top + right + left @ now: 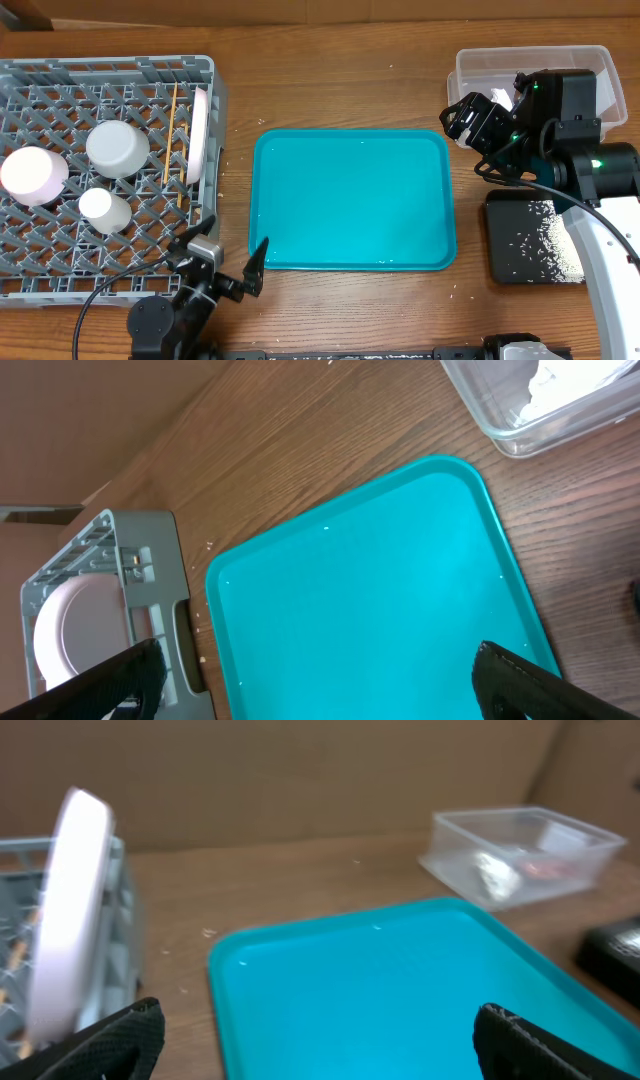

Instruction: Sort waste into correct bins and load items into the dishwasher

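The grey dishwasher rack at the left holds an on-edge white plate, a white bowl, a white-pink bowl, a white cup and chopsticks. At the back right, the clear tub contains a white napkin and a red wrapper. Rice crumbs lie in the black tray. My left gripper hangs open and empty by the rack's near right corner. My right gripper is open and empty beside the tub.
A teal serving tray with nothing on it fills the middle of the wooden table, between the rack and the bins. A few stray crumbs lie on the wood near its left edge.
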Motion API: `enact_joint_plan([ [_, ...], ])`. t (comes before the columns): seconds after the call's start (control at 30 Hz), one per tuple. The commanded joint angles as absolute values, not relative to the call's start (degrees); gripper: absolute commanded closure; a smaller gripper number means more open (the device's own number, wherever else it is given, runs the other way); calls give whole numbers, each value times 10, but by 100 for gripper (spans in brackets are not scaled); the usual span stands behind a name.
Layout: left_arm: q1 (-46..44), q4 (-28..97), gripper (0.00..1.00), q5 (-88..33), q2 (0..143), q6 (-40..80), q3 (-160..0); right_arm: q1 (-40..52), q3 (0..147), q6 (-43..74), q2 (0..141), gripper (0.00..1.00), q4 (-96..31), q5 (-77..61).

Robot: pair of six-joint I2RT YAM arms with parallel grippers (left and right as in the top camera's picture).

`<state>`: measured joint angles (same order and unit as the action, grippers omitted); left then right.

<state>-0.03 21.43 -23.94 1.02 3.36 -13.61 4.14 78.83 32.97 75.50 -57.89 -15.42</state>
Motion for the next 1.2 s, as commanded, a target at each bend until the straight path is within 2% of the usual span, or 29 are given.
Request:
enact_joint_plan([
  [0.0,-4,158,0,-170,2,59,-86,40,792,326,754,0,-576,-148],
  [0.23,-4,34,0,-68,2,148,-2,40,792,326,754,0,-576,-148],
  [0.57,1,13,0,93,2,149,-3,40,792,326,754,0,-576,-148],
  [0.67,1,-21,0,96,2,148,-2,40,792,326,754,0,-576,-148],
  [0.8,1,42,0,72,2,136,-3,40,792,326,754,0,-576,-148],
  [0.9,10,43,0,28,2,80,-3,40,792,326,754,0,-576,-148],
  [1.17,18,42,0,30,2,81,-3,40,792,326,754,0,-576,-148],
])
